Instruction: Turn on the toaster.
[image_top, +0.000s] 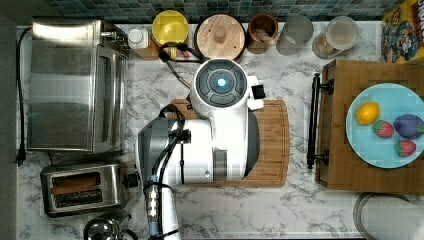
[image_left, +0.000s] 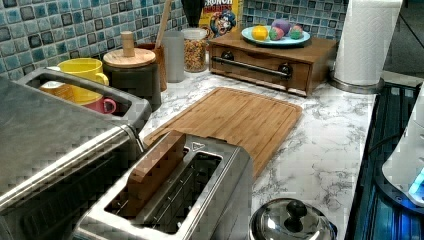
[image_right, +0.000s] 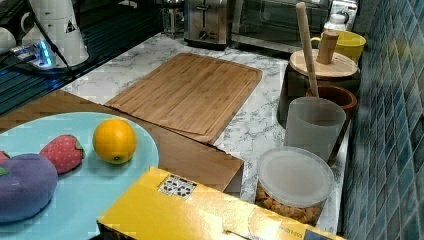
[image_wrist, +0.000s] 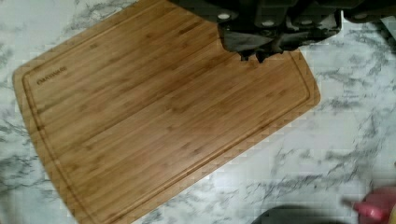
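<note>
The toaster (image_top: 82, 189) is a small steel box near the top view's lower left, with a black lever (image_top: 132, 180) on the end facing the arm. A brown slice (image_left: 155, 165) stands up out of one of its two slots, and the other slot is empty. It also appears at the far end of the counter in the right view (image_right: 205, 22). My gripper (image_wrist: 254, 56) hangs above the wooden cutting board (image_wrist: 163, 116), its fingers shut with nothing in them. The white arm (image_top: 220, 125) covers the board's middle in the top view, its left end close beside the toaster.
A large steel toaster oven (image_top: 75, 85) stands beside the toaster. A pot lid (image_left: 292, 222) sits by the toaster's front. Mugs, jars and a lidded canister (image_top: 220, 35) line the tiled wall. A wooden box (image_top: 370, 125) carries a plate of fruit.
</note>
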